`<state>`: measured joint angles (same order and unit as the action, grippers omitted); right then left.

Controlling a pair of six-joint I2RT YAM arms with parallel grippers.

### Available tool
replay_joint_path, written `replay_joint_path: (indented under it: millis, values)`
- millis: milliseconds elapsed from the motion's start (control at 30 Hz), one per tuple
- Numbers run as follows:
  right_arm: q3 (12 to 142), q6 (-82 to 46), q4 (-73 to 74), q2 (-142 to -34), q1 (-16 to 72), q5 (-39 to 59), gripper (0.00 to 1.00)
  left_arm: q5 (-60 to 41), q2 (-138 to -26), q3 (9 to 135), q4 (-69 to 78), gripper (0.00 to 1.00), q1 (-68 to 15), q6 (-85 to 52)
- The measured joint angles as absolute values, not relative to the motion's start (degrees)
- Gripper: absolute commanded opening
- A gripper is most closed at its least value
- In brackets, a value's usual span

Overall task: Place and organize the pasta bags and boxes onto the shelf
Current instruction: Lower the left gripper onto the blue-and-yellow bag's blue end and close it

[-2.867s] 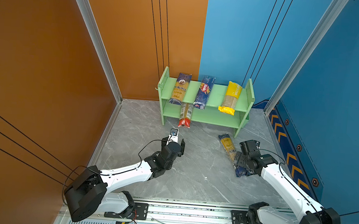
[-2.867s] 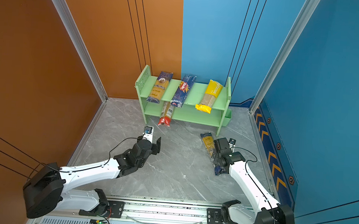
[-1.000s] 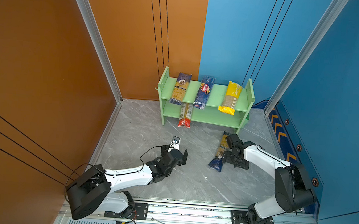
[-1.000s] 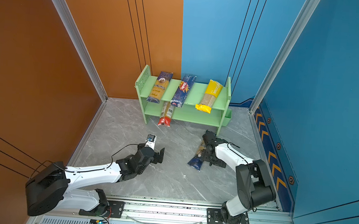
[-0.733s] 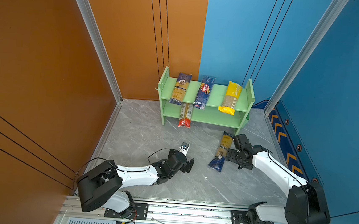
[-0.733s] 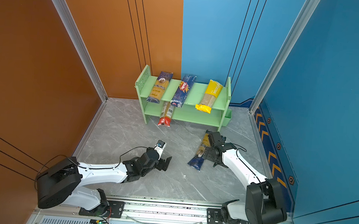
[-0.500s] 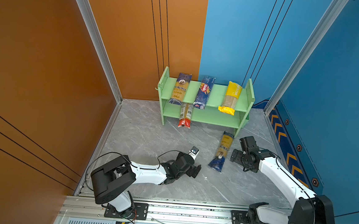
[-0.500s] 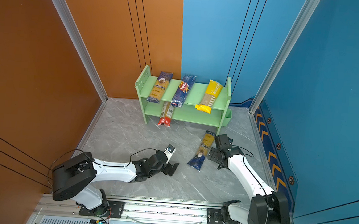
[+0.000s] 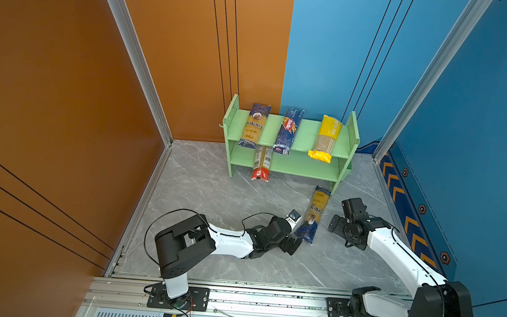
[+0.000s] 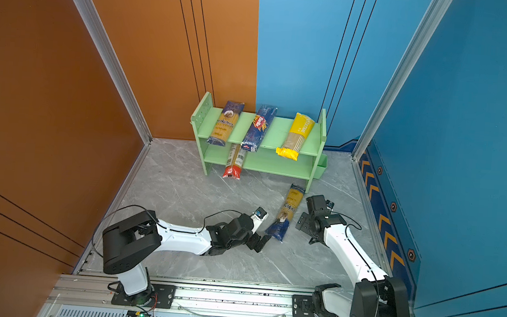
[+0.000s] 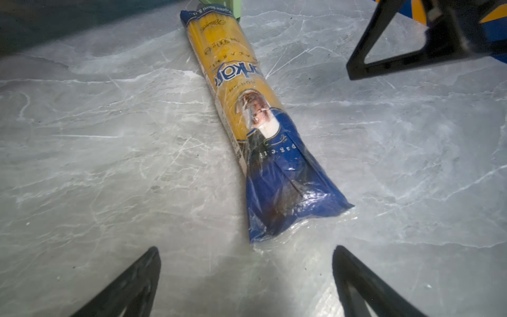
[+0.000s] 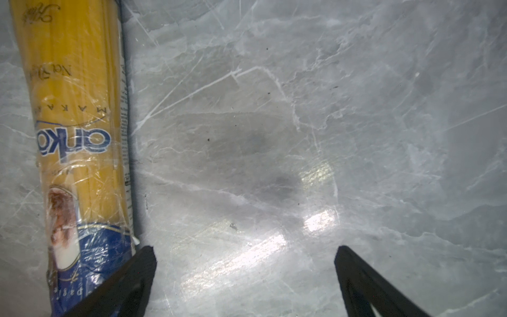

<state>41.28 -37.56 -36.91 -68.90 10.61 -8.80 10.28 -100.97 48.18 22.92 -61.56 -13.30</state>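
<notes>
So one dark-blue-and-yellow clear-plastic spaghetti pack (image 9: 314,213) (image 10: 285,213) is lying on the grey marble-look floor (image 9: 212,193), a bit right of centre in both top views. It's just in front of the right leg of the small pastel-green two-tier shelf (image 9: 306,134), blue end pointing toward the bottom of the frame. The left gripper (image 11: 246,249) is sitting low right at that blue end, jaws spread wide with nothing between them. The right gripper (image 12: 244,248) is sitting just right of the pack, also spread and empty, with the pack lying outside one finger. On the top tier, left to right, a second dark-blue-and-yellow pack (image 9: 255,125), a dark blue Barilla pack (image 9: 288,131) and a yellow pack (image 9: 325,138) are overhanging the front edge. A clear red-ended pack (image 9: 261,166) is poking out of the lower tier.
</notes>
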Motion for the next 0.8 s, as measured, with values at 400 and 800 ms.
replay_joint_path:
  millis: [400, 800]
  values:
    - [39.3, -37.4, -36.0, -67.5, 6.6, -8.7, 1.00, 8.9, -108.2, 56.1, 23.1, 0.98, -64.4, -14.9]
    - [38.0, -36.9, -35.9, -63.9, 3.5, -7.6, 1.00, 9.1, -113.2, 61.3, 21.5, 0.96, -64.5, -16.3]
